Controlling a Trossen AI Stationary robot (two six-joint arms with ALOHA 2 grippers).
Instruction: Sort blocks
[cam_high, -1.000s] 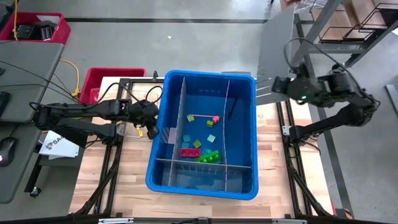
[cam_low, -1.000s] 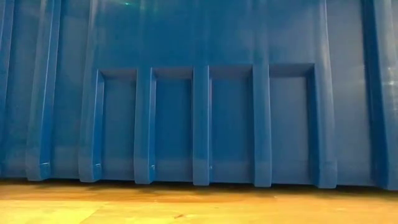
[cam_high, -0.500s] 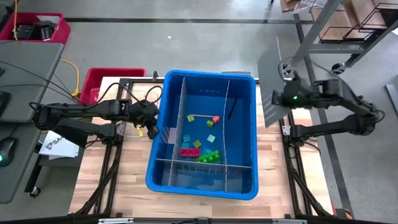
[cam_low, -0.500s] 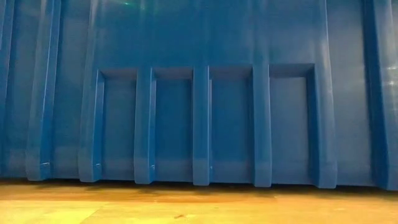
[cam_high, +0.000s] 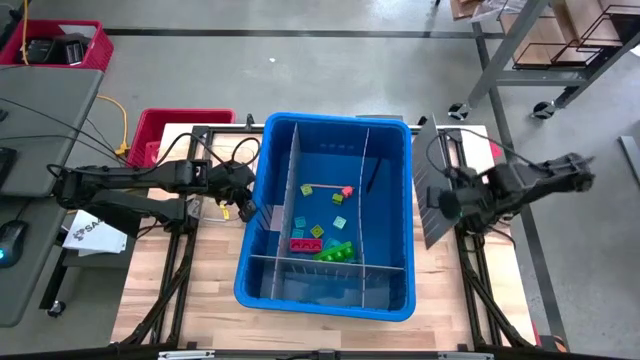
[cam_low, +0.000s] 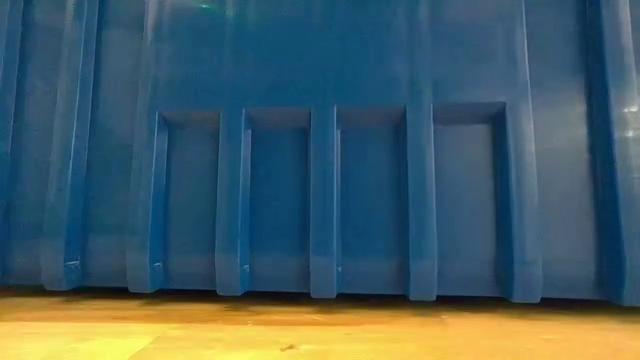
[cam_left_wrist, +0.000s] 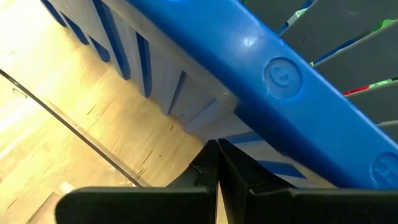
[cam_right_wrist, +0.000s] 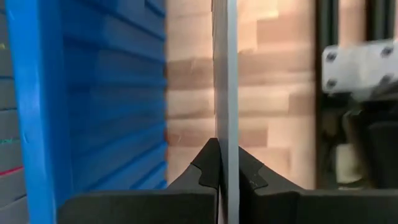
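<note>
Several tiny blocks (cam_high: 322, 232) in yellow, teal, pink, red and green lie on the floor of the middle compartment of the blue bin (cam_high: 335, 120). My left gripper (cam_high: 246, 208) is shut outside the bin's left wall, just under its rim (cam_left_wrist: 280, 68). My right gripper (cam_high: 443, 203) is shut on a loose thin grey divider panel (cam_high: 428, 190) outside the bin's right wall. The low view shows only the bin's near wall (cam_low: 320, 150). My left gripper's shut fingertips (cam_left_wrist: 216, 177) stand close under the bin's left rim; I cannot tell whether they touch it. My right gripper pinches the grey panel's edge (cam_right_wrist: 224, 134) between its two fingers, pointing nearly straight down. The panel stands nearly upright on edge beside the bin's right wall (cam_right_wrist: 37, 93).
Grey divider panels (cam_high: 288, 190) (cam_high: 365, 185) stand inside the bin and split it into compartments. A red crate (cam_high: 160, 130) stands at the table's far left. A grey desk (cam_high: 30, 150) is to the left, and metal shelving (cam_high: 560, 40) is at the far right.
My right gripper has come down and toward the table's near edge and the bin, carrying the grey panel. The panel has tipped from showing its broad face upward to nearly upright, beside the bin's right wall.
</note>
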